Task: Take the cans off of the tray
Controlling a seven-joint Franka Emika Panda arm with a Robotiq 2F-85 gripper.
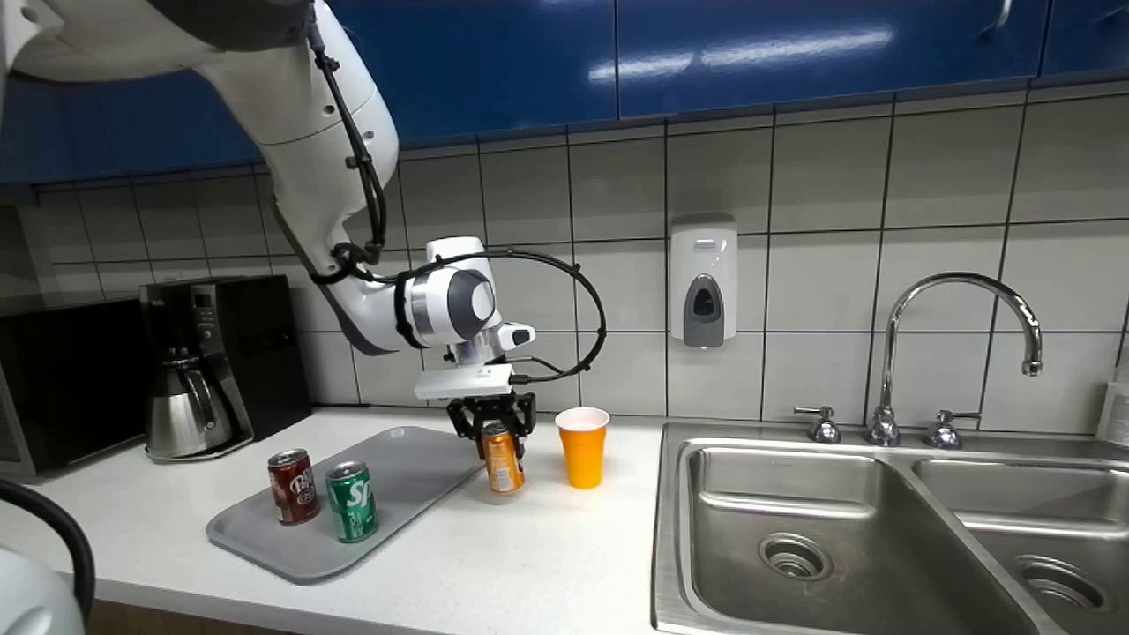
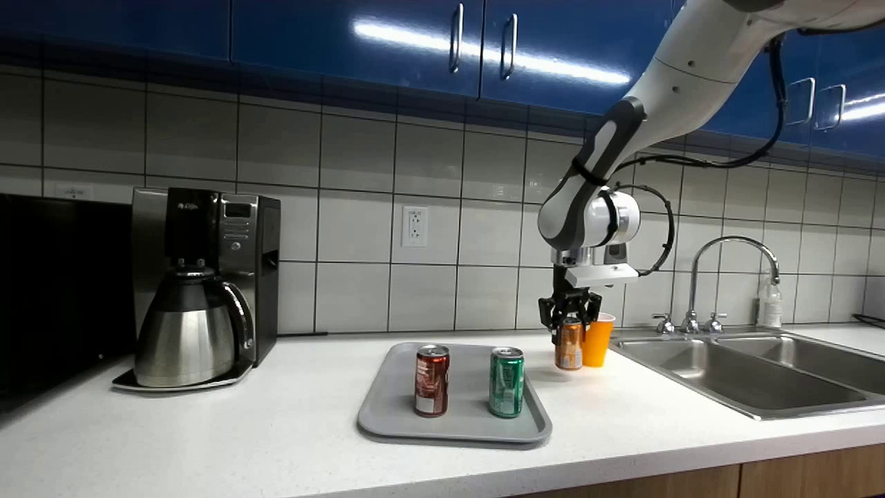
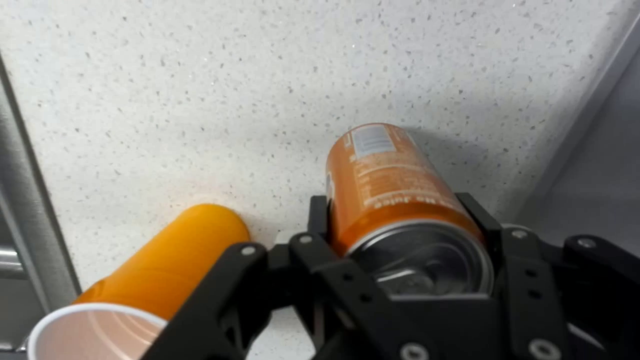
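Gripper (image 3: 398,216) clamped can-wide on orange can (image 3: 400,185), wrist-view centre-right; seat it level, clear of lower-left cup (image 3: 170,265), before releasing.

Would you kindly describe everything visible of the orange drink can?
The orange can is cylindrical and looks metallic, with a silver rim on top, pale lettering and a whitish block near its base. The pincer grips its upper half from two sides. It is roughly upright between the tray and the yellow-orange cup, touching neither; whether its base meets the counter is unclear.
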